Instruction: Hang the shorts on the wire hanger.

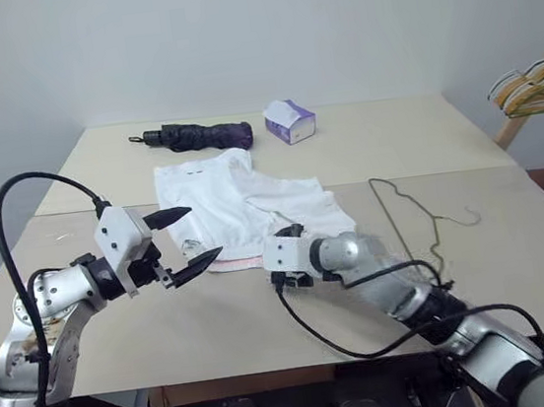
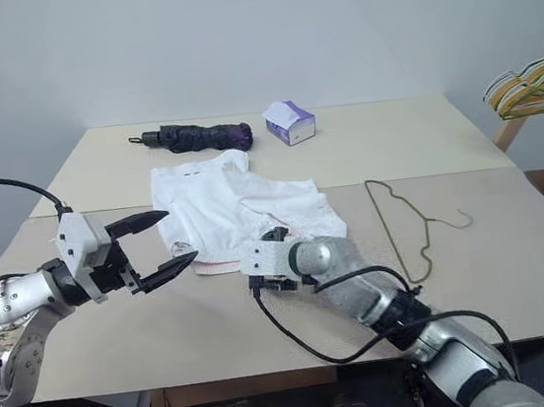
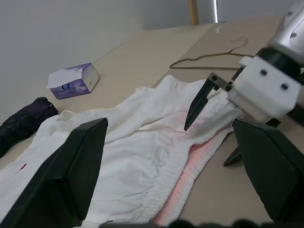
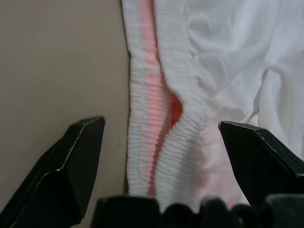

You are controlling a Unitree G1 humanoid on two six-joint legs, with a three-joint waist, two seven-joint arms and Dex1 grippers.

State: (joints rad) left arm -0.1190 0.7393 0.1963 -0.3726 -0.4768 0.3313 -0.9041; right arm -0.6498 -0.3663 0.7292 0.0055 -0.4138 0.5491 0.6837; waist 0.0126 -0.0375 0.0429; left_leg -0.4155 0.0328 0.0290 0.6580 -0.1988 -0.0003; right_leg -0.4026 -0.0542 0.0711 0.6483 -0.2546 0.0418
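The white shorts lie flat in the middle of the table, gathered waistband toward me, pink showing inside it. My right gripper is open at the waistband's near edge, one finger over the cloth and the other low by the table, with nothing held. My left gripper is open and level, just left of the shorts' near corner and clear of the cloth. The wire hanger lies flat on the table to the right of the shorts.
A folded dark umbrella and a purple-and-white tissue box lie at the back of the table. Bunched yellow and green hangers hang off a wooden stand at the far right.
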